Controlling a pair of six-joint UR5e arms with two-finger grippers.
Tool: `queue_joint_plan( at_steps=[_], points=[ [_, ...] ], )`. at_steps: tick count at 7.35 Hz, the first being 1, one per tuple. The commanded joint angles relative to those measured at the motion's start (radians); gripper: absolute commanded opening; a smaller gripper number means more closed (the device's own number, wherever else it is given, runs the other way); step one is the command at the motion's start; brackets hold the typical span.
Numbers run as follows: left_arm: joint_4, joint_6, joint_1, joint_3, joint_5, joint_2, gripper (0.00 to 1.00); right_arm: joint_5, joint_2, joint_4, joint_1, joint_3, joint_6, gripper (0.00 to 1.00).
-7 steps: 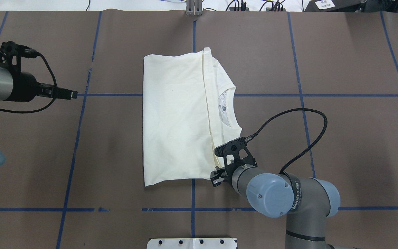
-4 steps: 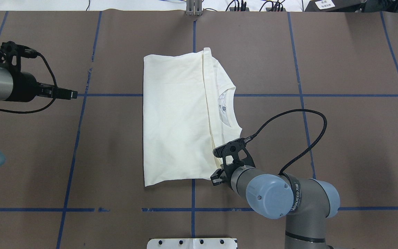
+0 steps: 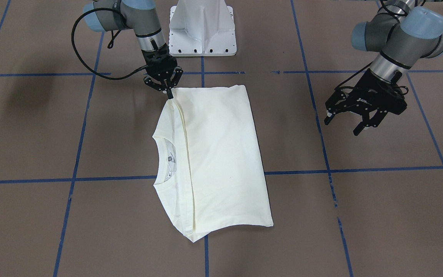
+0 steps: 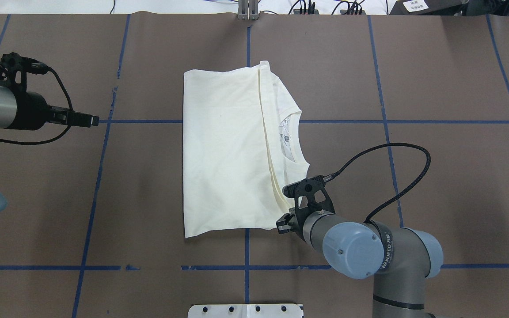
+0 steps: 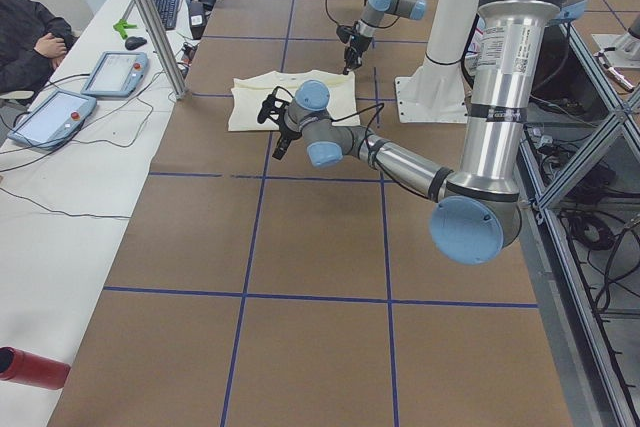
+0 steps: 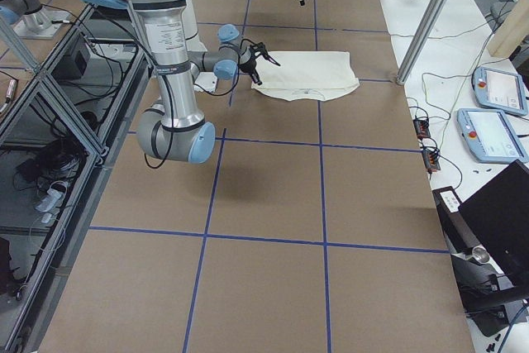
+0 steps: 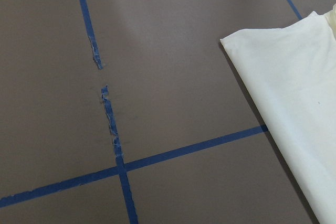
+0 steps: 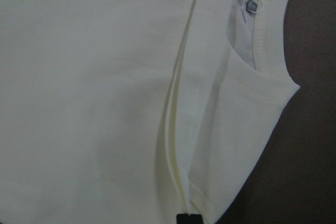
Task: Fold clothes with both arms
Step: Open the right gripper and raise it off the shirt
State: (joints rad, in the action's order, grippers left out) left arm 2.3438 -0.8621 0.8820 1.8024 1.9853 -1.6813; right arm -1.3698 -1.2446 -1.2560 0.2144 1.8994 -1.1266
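Observation:
The cream T-shirt (image 4: 223,150) lies folded flat mid-table, plain side up, with its ribbed neck and label (image 4: 287,137) exposed on the right; the print is hidden. It also shows in the front view (image 3: 217,154). My right gripper (image 3: 169,94) is shut on the T-shirt's corner nearest the robot, low on the table, and shows overhead (image 4: 282,226). Its fingertip (image 8: 189,219) sits on the fold edge in the right wrist view. My left gripper (image 3: 346,119) is open and empty, hovering well to the left of the shirt (image 7: 299,87).
The white pedestal base (image 3: 202,27) stands behind the shirt at the robot's side. Blue tape lines (image 4: 100,176) cross the brown table cover. A side bench with tablets (image 5: 60,112) and cables runs along the far edge.
My right gripper has shifted slightly to the right at the shirt's near corner, its cable moving with it. The left arm has not moved.

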Motion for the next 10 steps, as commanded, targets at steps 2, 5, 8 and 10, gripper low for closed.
queue_joint_plan(
  at_steps=[2, 5, 8, 10],
  points=[
    [0.0, 0.0, 0.0, 0.0, 0.001, 0.0, 1.0, 0.006, -0.068, 0.001, -0.012, 0.024, -0.166, 0.22],
    [0.0, 0.0, -0.002, 0.0, 0.004, 0.0, 1.0, -0.009, -0.053, 0.0, -0.015, 0.074, -0.164, 1.0],
    [0.003, -0.227, -0.084, 0.069, -0.008, -0.005, 1.0, -0.02, -0.079, 0.181, 0.008, 0.099, -0.302, 1.0],
    [-0.003, -0.557, -0.27, 0.162, -0.172, -0.003, 1.0, -0.049, -0.122, 0.219, 0.054, 0.125, -0.355, 1.0]
  ],
)
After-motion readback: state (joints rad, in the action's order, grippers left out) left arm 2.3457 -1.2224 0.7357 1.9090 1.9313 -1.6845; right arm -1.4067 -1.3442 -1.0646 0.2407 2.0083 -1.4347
